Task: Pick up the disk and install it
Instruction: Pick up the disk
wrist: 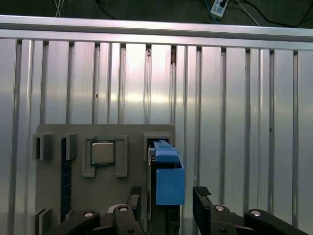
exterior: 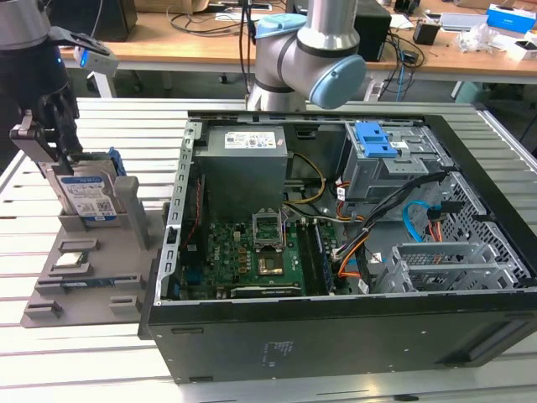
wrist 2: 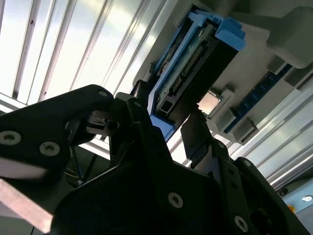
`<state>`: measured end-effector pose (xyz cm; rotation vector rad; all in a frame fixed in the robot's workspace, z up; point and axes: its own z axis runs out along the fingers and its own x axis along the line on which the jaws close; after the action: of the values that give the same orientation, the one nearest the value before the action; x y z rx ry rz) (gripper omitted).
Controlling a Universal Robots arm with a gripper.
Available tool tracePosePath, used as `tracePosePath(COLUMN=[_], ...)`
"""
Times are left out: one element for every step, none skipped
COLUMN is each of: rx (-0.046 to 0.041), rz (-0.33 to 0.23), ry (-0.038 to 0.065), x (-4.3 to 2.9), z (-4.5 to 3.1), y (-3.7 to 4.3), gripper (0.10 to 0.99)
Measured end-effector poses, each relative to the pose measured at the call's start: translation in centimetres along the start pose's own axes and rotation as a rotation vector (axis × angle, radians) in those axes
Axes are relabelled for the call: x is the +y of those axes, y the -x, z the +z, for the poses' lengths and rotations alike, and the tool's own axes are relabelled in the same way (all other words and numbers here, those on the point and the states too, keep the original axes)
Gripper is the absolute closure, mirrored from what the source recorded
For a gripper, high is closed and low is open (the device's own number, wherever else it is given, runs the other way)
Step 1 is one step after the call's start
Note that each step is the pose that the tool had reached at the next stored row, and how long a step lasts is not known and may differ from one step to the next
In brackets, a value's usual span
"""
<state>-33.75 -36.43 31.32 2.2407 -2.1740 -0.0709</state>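
**Gripper straddling disk in fixture tray, not clamped**

Exterior view: the disk (exterior: 88,197) stands upright on edge in a slot at the far edge of the grey fixture tray (exterior: 84,277). The tray lies on the slatted table (exterior: 84,369), to the exterior view's left of the open computer case (exterior: 352,252). The gripper (exterior: 54,151) sits over the disk's top.

Second wrist view: black fingers (wrist 2: 142,117) flank the disk. A square chip (wrist 2: 210,102) sits seated in the tray just beside it.

First wrist view: jaws spread, with a gap either side of the disk (wrist: 168,181). Nothing is grasped.
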Motion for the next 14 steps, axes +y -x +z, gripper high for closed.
tracePosePath(rx=[0.0,0.0001,0.0001,0.0002,0.0002,0.0003,0.0003,0.0005,0.0006,0.0007,0.0008,0.0015,0.0017,0.0021], rz=[-0.001,-0.002,-0.003,-0.003,-0.004,-0.005,-0.005,-0.005,-0.006,-0.006,-0.006,-0.006,-0.006,-0.006], ry=[0.0,0.0,0.0,0.0,0.0,0.0,0.0,0.0,0.0,0.0,0.0,0.0,0.0,0.0], x=[-0.01,-0.01,-0.03,-0.05,-0.16,-0.24,-0.27,-0.33,-0.38,-0.4,-0.44,-0.45,-0.45,-0.45], z=[0.16,0.35,0.59,0.77,1.17,1.41,1.57,1.86,2.07,2.23,2.42,2.47,2.54,2.54], y=[0.0,-0.01,-0.01,-0.01,0.0,-0.01,0.0,0.0,-0.01,-0.01,-0.02,-0.02,-0.02,-0.02], gripper=[0.545,0.545,0.545,0.545,0.545,0.545,0.545,0.545,0.545,0.545,0.545,0.545,0.545,0.545])
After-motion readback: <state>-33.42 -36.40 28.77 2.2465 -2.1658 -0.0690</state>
